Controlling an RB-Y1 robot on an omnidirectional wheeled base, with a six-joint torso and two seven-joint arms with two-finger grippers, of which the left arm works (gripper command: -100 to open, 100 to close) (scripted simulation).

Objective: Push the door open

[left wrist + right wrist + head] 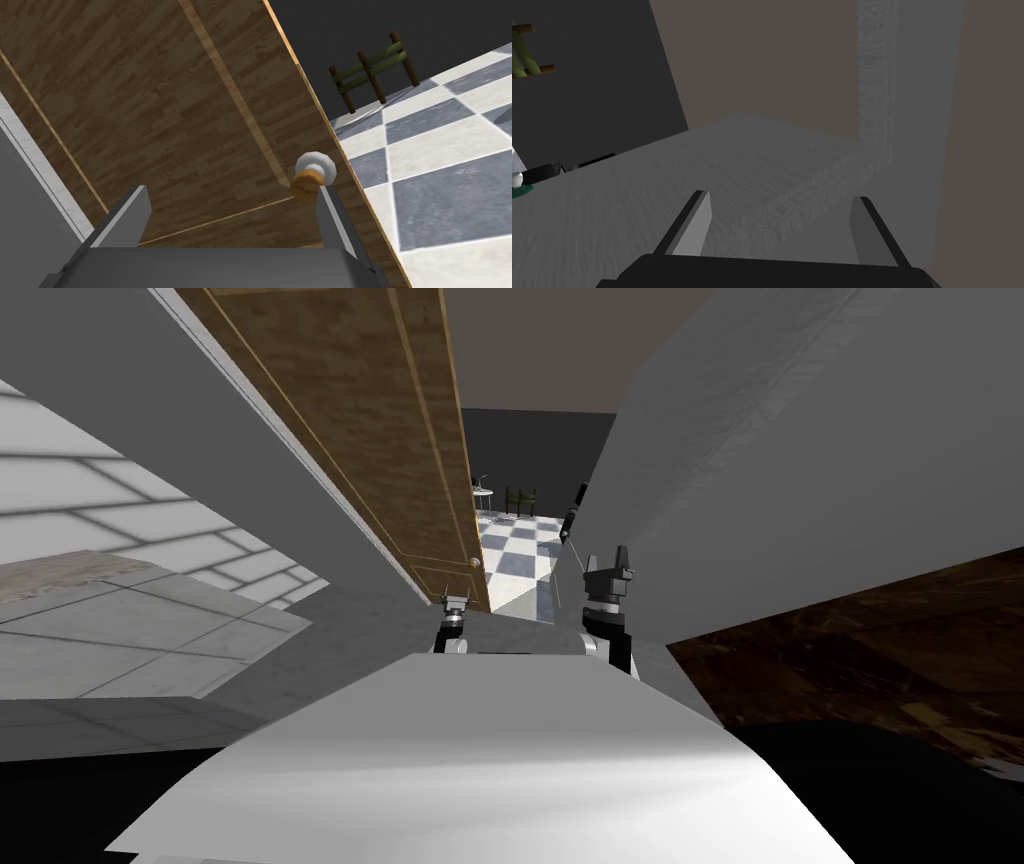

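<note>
The wooden door (400,438) stands ajar. The left tool (232,192) is close against its near face, blades spread wide and holding nothing. The round knob (312,175) sits just beside one blade's tip, near the door's free edge. To the right, the right tool (610,573), also spread and empty, hovers by a grey wall (762,165). Beyond the gap, a checkered floor (440,165) runs to a far wooden rail (372,70).

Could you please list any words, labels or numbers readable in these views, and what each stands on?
There are none: the brown wood-grain door, its round white and tan knob, the grey and white checkered floor and the plain grey wall carry no writing.
</note>
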